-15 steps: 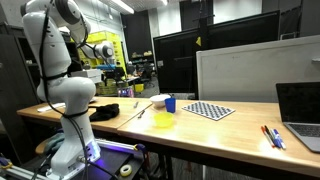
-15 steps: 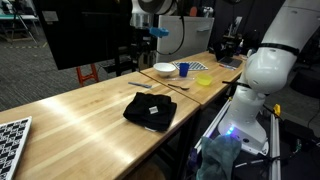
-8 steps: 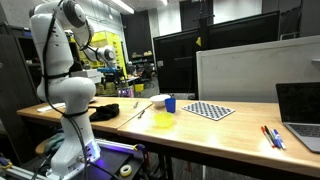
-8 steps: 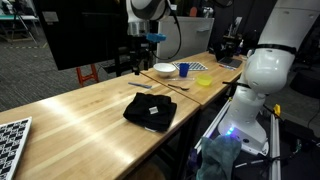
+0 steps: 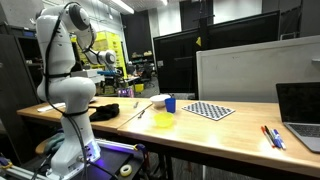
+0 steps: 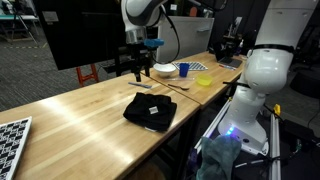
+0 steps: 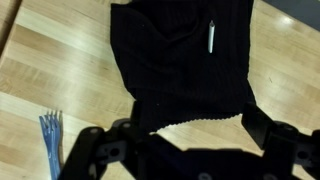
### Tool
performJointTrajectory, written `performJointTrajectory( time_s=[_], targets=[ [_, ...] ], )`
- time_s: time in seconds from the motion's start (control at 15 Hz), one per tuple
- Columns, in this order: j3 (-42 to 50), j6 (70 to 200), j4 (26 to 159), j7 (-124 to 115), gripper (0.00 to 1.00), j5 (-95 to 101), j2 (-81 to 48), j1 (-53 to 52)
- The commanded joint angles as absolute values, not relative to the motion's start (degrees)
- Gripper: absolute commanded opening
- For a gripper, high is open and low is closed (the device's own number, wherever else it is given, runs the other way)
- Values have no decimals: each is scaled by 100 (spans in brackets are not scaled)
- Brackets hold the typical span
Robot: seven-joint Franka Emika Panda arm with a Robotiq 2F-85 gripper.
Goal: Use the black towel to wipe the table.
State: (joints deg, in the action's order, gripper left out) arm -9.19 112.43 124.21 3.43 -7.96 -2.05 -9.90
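The black towel (image 6: 150,110) lies folded on the wooden table (image 6: 80,115), near its front edge; it also shows in an exterior view (image 5: 105,111). In the wrist view the towel (image 7: 180,60) fills the upper middle and carries a small white tag (image 7: 211,37). My gripper (image 6: 135,68) hangs in the air above the table, behind the towel and apart from it. In the wrist view its two dark fingers stand wide apart at the bottom, open and empty (image 7: 185,145), with the towel's lower edge between them.
A white bowl (image 6: 165,69), a blue cup (image 6: 183,69) and a yellow bowl (image 6: 204,79) stand further along the table. A blue fork (image 7: 50,140) lies beside the towel. A checkerboard (image 5: 209,110), pens (image 5: 272,137) and a laptop (image 5: 300,105) are at the far end.
The gripper has come lower. The towel has not moved.
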Motion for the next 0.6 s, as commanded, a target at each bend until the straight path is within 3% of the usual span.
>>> performJointTrajectory(
  time_s=[0.0,0.53],
  targets=[
    [-937,11227,12394,324,100,-795,-250,-975],
    [-938,11216,12354,294,100,-794,-297,-974]
  ],
)
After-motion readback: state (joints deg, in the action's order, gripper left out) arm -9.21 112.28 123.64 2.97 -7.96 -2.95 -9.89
